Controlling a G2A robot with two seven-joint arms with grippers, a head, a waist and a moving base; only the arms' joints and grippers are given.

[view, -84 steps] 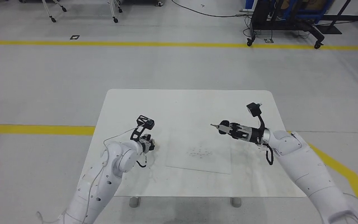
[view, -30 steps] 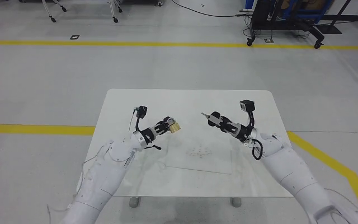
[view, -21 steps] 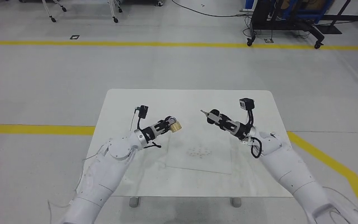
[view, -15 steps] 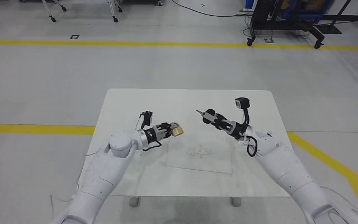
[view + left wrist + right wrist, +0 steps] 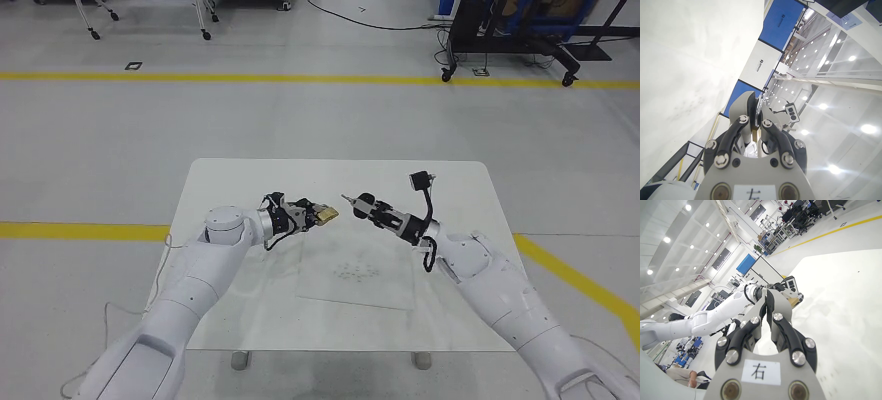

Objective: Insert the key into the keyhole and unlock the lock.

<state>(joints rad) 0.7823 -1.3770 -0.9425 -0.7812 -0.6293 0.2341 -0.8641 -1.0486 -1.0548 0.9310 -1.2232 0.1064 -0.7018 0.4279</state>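
Brass padlock (image 5: 327, 214): centre of the top view, held above the white table (image 5: 440, 185). It is clamped between the fingers of the left gripper (image 5: 316, 213). In the left wrist view its steel shackle (image 5: 760, 102) shows at the fingertips.

Key (image 5: 346, 200): thin and silver, pinched in the right gripper (image 5: 356, 204), whose fingers are pressed together on it. Its tip points toward the padlock and sits just beside it. Whether the two touch cannot be told.

Sheet (image 5: 380, 285): pale, flat on the table, lower centre of the frame beneath both grippers, marked with small dark specks.

Table edges: the far edge toward the upper frame and the near edge toward the lower frame are both well apart from the grippers, as are the left and right sides.

Floor: yellow lines (image 5: 300, 77) run across it behind and beside the table. A black wheeled cart (image 5: 510, 40) stands at upper right, and castor legs (image 5: 95, 25) at upper left.
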